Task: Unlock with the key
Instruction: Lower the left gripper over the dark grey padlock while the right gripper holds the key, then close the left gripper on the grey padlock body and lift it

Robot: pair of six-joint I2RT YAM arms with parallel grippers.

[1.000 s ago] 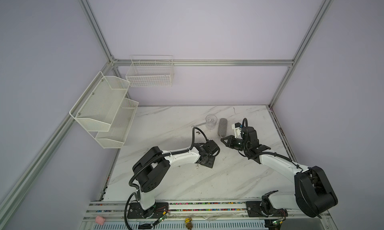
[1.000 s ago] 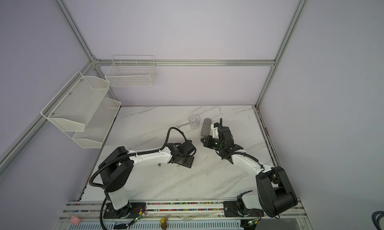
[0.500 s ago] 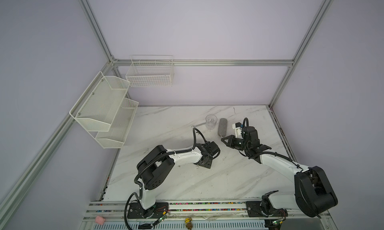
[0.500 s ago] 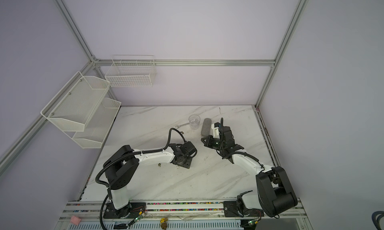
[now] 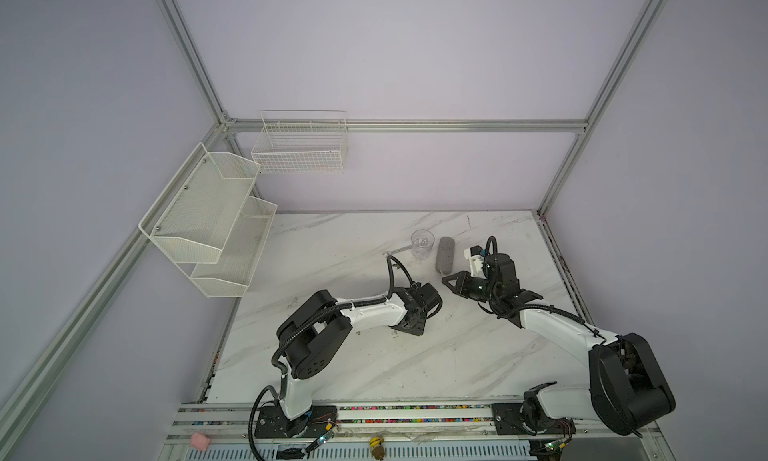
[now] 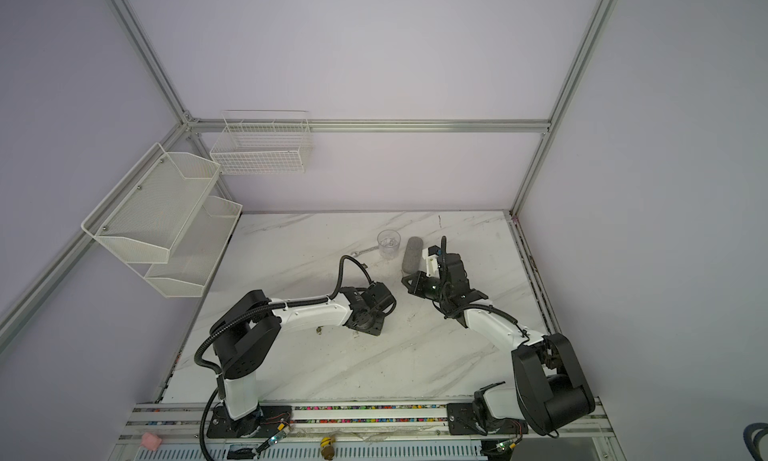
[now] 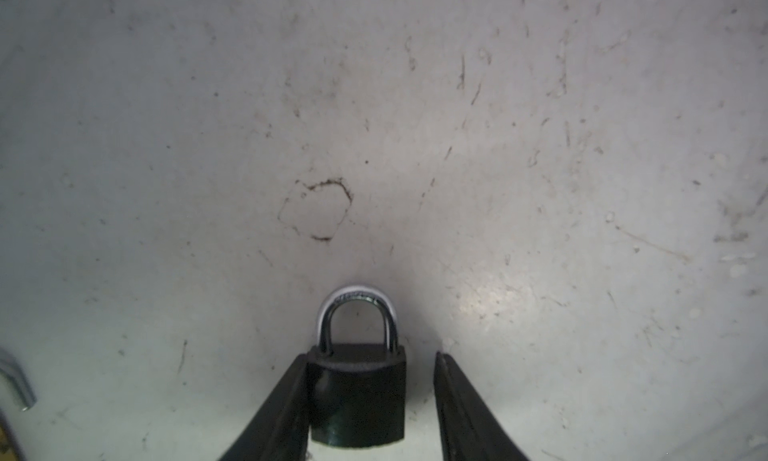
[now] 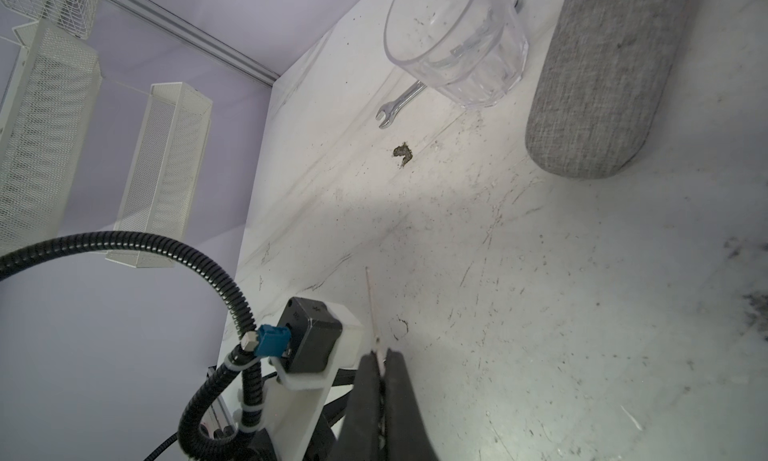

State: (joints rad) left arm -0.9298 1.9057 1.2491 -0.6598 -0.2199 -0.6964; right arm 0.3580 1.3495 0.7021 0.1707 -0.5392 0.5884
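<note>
- Sitting on the marble table [image 7: 540,147], the black padlock [image 7: 357,392] has both legs of its silver shackle pushed into the body, so it looks locked.
- left gripper [image 7: 372,357] is straddling the lock body with its jaws partly open. One finger [image 7: 286,400] is right up against one side of the body, and the other has a sliver of table showing between it and the lock. So it's around the lock, not clamped on it.
- key [image 8: 372,309] is over in the right gripper [image 8: 381,355], jaws pinched tight on it, with the thin blade poking out past the tips, seen edge-on.
- in both top views the padlock itself is hidden under the left gripper near mid-table. The right gripper [image 5: 445,279] sits at roughly 1 o'clock from it, apart.
- further out: clear cup [image 5: 422,245] at 12 o'clock from the left gripper, wrench [image 5: 395,252] poking out at the cup's 9 o'clock, grey case [image 5: 444,256] just beside the cup at its 3 o'clock.
</note>
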